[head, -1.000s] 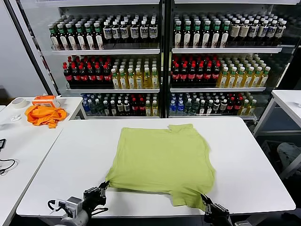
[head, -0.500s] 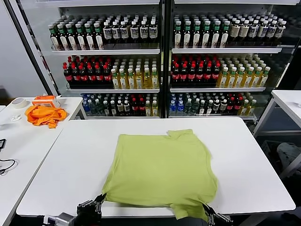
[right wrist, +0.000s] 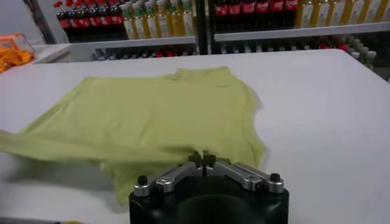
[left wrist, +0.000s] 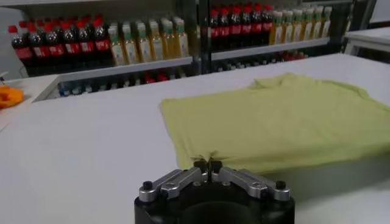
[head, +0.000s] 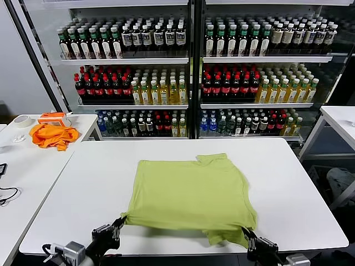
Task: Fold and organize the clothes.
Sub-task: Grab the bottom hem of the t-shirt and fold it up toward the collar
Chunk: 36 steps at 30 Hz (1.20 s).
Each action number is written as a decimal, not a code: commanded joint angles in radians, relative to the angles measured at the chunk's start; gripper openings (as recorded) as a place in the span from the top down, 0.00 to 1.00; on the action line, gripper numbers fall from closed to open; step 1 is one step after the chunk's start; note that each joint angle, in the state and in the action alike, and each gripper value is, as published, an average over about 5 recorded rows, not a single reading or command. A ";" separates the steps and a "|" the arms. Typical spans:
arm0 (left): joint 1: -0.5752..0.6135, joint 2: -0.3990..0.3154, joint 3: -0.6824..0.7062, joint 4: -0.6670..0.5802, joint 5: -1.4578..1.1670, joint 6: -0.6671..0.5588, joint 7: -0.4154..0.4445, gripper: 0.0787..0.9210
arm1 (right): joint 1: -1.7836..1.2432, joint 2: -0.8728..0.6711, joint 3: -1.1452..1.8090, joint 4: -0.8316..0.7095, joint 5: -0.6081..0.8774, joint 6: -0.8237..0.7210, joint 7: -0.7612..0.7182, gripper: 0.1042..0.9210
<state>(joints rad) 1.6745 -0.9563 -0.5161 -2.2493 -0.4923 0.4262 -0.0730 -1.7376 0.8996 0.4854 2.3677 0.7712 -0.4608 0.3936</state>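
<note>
The lime yellow-green T-shirt (head: 191, 191) lies on the white table (head: 83, 183), its near edge lifted off the surface. My left gripper (head: 120, 223) is shut on the shirt's near left corner, and my right gripper (head: 245, 233) is shut on its near right corner. In the left wrist view the gripper (left wrist: 208, 165) pinches the hem of the shirt (left wrist: 280, 122). In the right wrist view the gripper (right wrist: 202, 159) pinches the shirt (right wrist: 152, 109), whose near edge hangs slack above the table.
A bright orange cloth (head: 53, 135) and a roll of tape (head: 22, 121) lie on a side table at the left. Drink shelves (head: 188, 72) stand behind. Another white table (head: 341, 119) is at the right.
Both grippers, holding the shirt's near corners, pulled it toward the near edge, then lifted slightly. The near hem now hangs raised off the table.
</note>
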 commanded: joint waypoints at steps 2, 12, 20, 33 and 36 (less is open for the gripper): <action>-0.264 0.012 0.086 0.217 -0.068 -0.077 0.041 1.00 | 0.218 0.003 -0.059 -0.109 0.077 -0.056 0.040 1.00; -0.390 -0.011 0.182 0.352 -0.048 -0.078 0.053 1.00 | 0.310 0.038 -0.114 -0.190 0.085 -0.091 0.064 1.00; -0.467 -0.013 0.224 0.414 -0.049 -0.077 0.051 1.00 | 0.339 0.054 -0.125 -0.213 0.104 -0.106 0.065 1.00; -0.540 -0.037 0.274 0.515 -0.036 -0.077 0.054 1.00 | 0.374 0.078 -0.137 -0.245 0.105 -0.117 0.064 1.00; -0.548 -0.042 0.275 0.522 -0.035 -0.076 0.049 0.99 | 0.387 0.078 -0.144 -0.253 0.100 -0.117 0.063 0.98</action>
<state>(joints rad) 1.1865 -0.9916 -0.2679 -1.7993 -0.5314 0.3532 -0.0211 -1.3752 0.9718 0.3482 2.1297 0.8677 -0.5726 0.4574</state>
